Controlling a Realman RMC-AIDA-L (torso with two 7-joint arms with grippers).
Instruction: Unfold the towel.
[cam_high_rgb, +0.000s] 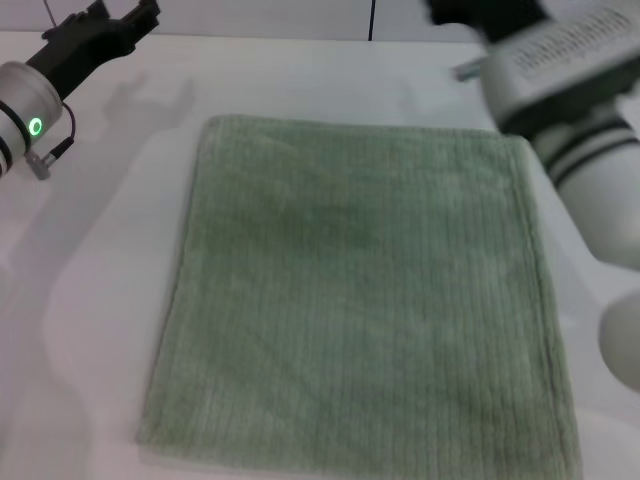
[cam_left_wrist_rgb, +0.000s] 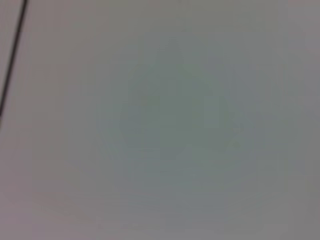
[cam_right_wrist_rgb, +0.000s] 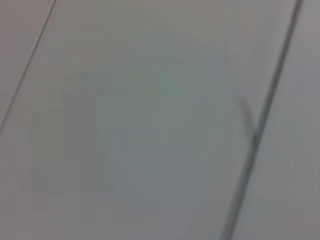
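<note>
White tabletop (cam_high_rgb: 90, 300) fills the head view and carries everything in the scene. Nearest the robot, the towel (cam_high_rgb: 360, 310) lies flat on it in a near-square shape; its near hem runs close to the lower edge of the view, its ribbed lines run near to far, and its right and near edges look thickened, as if layers are stacked there. Whether a fold remains cannot be settled from this view alone. Beyond the towel's far left corner, the left gripper (cam_high_rgb: 140, 18) hangs above bare table, well apart from the cloth, with its dark fingers spread wide and holding nothing. At the far right, the right arm (cam_high_rgb: 560, 70) rises above the towel's far right corner; its gripper lies past the top edge of the view, so the state of its fingers cannot be told. Both wrist views show only blank pale surface crossed by thin dark seams. Risks, as a judgement: a pinch taken at the stacked right edge could catch both layers together and drag the whole towel instead of opening it; a single-handed pull could leave the cloth bunched or skewed.
</note>
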